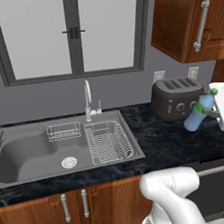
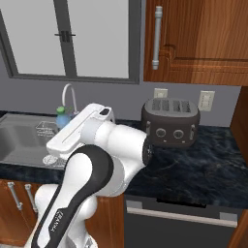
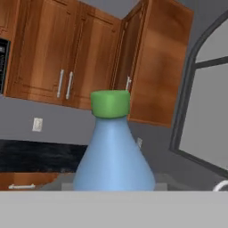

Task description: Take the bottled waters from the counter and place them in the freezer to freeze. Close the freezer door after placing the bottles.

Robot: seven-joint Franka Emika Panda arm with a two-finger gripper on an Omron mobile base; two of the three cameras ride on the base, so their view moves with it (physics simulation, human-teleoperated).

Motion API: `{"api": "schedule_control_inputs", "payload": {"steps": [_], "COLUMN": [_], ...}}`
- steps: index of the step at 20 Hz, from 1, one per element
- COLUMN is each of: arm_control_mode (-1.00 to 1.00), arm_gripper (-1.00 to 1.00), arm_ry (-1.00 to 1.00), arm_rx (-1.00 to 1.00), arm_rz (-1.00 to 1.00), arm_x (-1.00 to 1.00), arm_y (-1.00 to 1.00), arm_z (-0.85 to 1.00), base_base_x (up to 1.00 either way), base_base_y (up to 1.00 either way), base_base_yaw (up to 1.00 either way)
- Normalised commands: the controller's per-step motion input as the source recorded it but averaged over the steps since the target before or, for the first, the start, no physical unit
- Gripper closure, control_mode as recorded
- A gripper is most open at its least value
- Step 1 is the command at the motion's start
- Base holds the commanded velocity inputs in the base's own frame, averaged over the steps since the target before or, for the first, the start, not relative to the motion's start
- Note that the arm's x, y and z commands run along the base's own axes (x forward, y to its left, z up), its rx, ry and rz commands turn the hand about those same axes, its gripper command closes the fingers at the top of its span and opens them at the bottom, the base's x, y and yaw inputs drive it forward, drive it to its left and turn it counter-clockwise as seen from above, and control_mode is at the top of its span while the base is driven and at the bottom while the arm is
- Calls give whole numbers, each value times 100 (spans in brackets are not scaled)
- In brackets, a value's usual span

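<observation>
A pale blue water bottle (image 1: 196, 114) with a green cap hangs tilted above the black counter (image 1: 165, 144), just in front of the toaster. My gripper (image 1: 206, 111) is shut on its upper body, reaching in from the right edge of the left base view. In the hand view the bottle (image 3: 113, 153) stands close, its green cap pointing up toward the wooden wall cupboards. In the right base view the bottle's cap and neck (image 2: 61, 112) peek out behind my white forearm, over the sink. The freezer and its door are out of view.
A dark toaster (image 1: 177, 98) stands at the back of the counter by the wall outlets. To the left lies a grey sink (image 1: 28, 158) with a wire dish rack (image 1: 108, 142) and a faucet (image 1: 87, 98). A wooden wall cupboard (image 1: 193, 24) hangs overhead. A dishwasher front (image 2: 179, 223) sits below.
</observation>
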Motion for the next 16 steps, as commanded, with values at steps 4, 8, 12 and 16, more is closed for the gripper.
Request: {"api": "schedule_control_inputs", "payload": {"steps": [4,8,12,16], "arm_control_mode": [-100,-100,-100,-100], "arm_gripper": [100,100,100,100], "arm_ry": [17,14,-1,-7], "arm_rx": [-4,-2,0,0], "arm_rz": [16,6,5,5], "arm_x": [-1,-8,-26,-43], "arm_y": [44,19,11,28], "arm_z": [-1,-1,0,0], "base_base_x": [0,0,0,0], "base_base_y": [0,0,0,0], "base_base_yaw": [0,0,0,0]}}
